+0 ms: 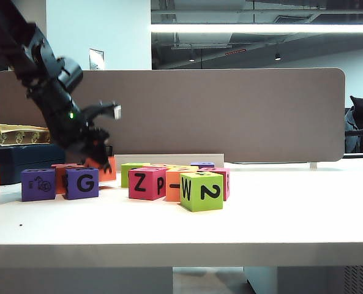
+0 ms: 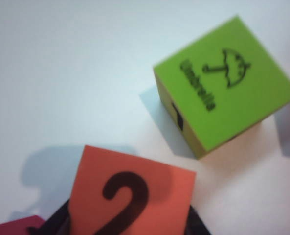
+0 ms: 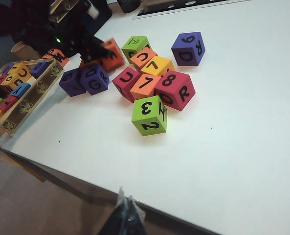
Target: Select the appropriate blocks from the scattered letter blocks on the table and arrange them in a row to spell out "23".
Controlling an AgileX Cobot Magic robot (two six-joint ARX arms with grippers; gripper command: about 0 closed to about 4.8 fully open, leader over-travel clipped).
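Observation:
An orange block (image 2: pixel 149 205) with a hooked black character, cut off at the frame edge, sits between the dark fingers of my left gripper (image 2: pixel 127 227), which press its two sides. In the exterior view that gripper (image 1: pixel 98 156) is down at the back left of the cluster on the orange block (image 1: pixel 104 168). The lime green block (image 1: pixel 201 191) shows "W" and "2" and stands alone in front of the other letter blocks; in the right wrist view the lime green block (image 3: pixel 149 115) shows "3" on top. My right gripper (image 3: pixel 127 215) is shut and empty, over the table's front edge.
Purple "G" block (image 1: pixel 82 182) and another purple block (image 1: pixel 38 184) stand just in front of the left gripper. Pink "Z P" block (image 1: pixel 147 182) and a lime umbrella block (image 2: pixel 223 88) lie close by. A tray of blocks (image 3: pixel 17 93) sits on the table (image 1: pixel 279 220).

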